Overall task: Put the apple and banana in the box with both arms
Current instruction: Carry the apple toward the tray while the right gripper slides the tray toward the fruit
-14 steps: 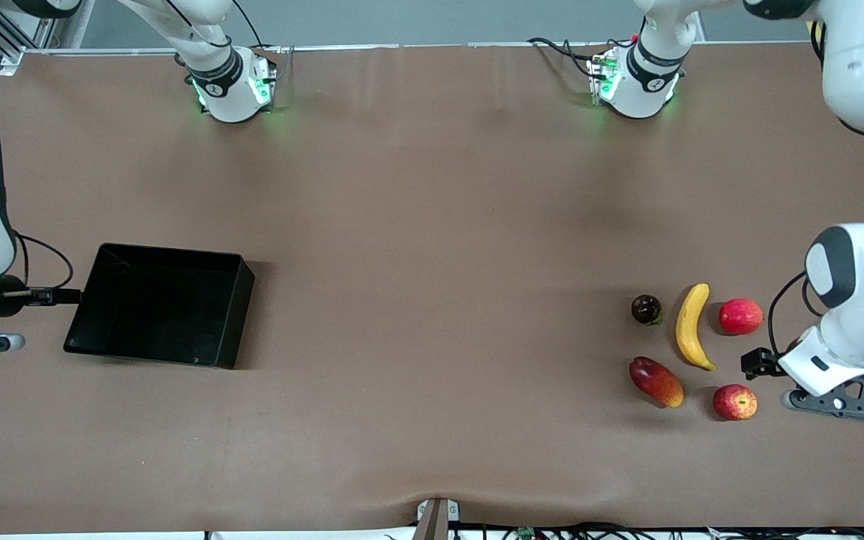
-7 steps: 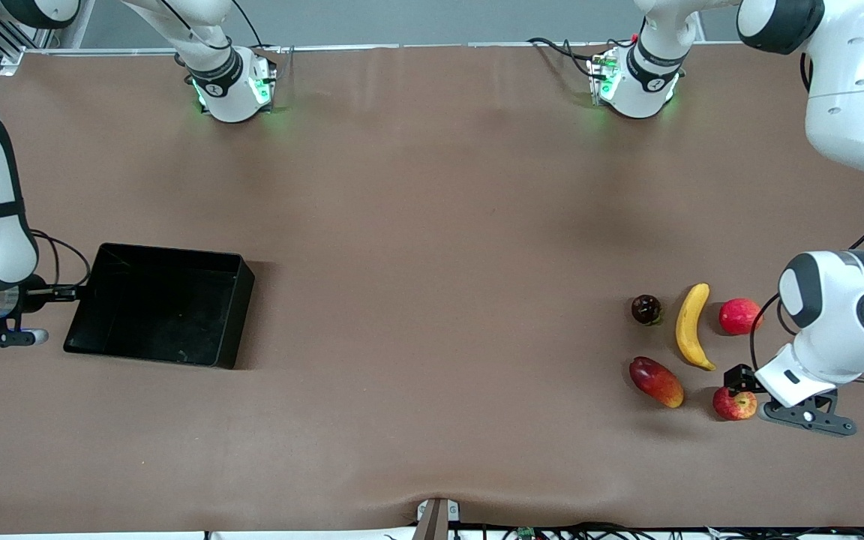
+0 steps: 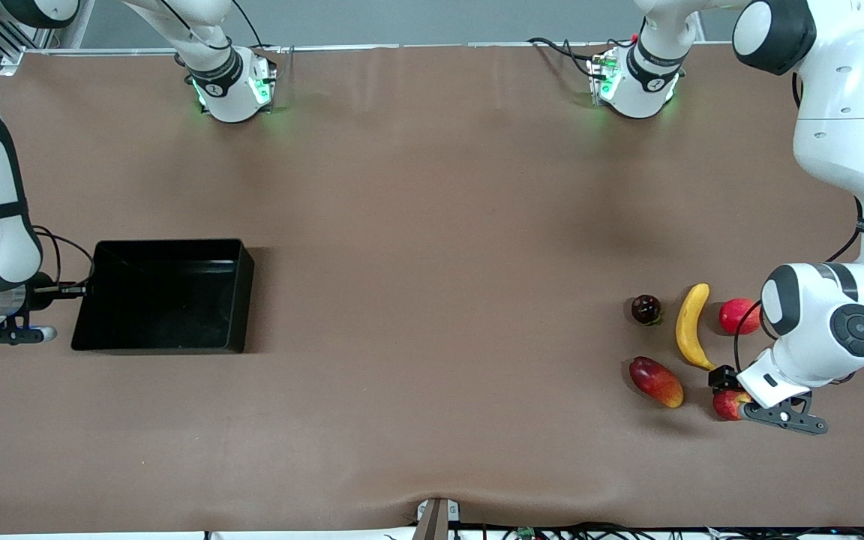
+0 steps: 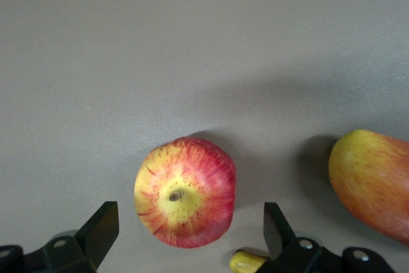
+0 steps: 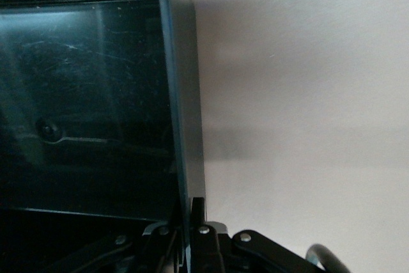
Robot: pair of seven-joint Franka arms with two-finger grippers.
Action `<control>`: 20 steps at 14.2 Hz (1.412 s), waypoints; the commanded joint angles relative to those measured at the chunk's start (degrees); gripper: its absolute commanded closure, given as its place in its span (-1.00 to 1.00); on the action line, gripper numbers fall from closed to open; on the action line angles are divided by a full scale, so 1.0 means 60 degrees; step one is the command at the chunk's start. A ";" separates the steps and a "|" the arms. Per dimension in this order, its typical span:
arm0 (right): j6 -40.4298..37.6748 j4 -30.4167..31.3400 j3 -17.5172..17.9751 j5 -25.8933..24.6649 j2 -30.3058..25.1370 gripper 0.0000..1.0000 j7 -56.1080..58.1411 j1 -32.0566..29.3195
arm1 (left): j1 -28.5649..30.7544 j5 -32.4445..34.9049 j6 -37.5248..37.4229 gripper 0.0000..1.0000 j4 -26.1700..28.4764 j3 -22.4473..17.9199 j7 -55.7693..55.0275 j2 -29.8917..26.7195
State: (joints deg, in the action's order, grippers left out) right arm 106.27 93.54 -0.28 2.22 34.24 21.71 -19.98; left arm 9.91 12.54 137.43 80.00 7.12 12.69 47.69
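Black box (image 3: 162,295) sits on the brown bench (image 3: 432,247) toward the right arm's end. Interior shows only scuffed, glossy floor; no fruit inside. In the right wrist view the box wall (image 5: 182,126) runs straight down into the right end effector (image 5: 192,225), whose fingers are clamped shut on that wall's rim. In the front view this end effector (image 3: 64,291) meets the box at its 9 o'clock wall.

Fruit cluster lies toward the left arm's end of the bench. Banana (image 3: 691,326) lies lengthwise, one tip toward the robots. Dark round fruit (image 3: 646,309) at the banana's 9 o'clock; pinkish-red fruit (image 3: 738,316) at its 3 o'clock, partly covered by the left arm. Mango (image 3: 655,382) nearer the front camera, at the apple's 9 o'clock.

Apple (image 3: 727,403) half hidden under the left end effector (image 3: 728,390). Left wrist view: apple (image 4: 185,191) stem-dimple up, sitting between the wide-spread fingers (image 4: 99,227), not gripped. Mango (image 4: 374,183) cut off at the frame edge; banana tip (image 4: 246,262) just peeks in.

No readable writing anywhere.
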 commanded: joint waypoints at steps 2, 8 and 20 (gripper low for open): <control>-0.1973 -0.0748 0.0281 0.0947 -0.0315 1.00 0.0440 0.0018 | 0.0105 0.0092 0.0223 -1.00 -0.0194 0.0029 0.0156 0.0253; -0.3076 -0.0839 0.0750 0.1928 -0.0871 1.00 0.0338 0.1114 | 0.0193 0.0077 0.0473 -0.66 -0.0209 0.0029 0.0097 0.0474; -0.1409 -0.0722 0.0736 0.3026 -0.1078 1.00 -0.5869 0.5934 | 0.0076 0.0077 -0.1237 1.00 0.0113 0.0615 -0.0602 -0.1105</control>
State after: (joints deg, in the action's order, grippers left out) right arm 96.19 88.46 4.71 17.11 28.82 -9.52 13.26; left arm 10.16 12.54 134.77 78.64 9.69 11.73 46.31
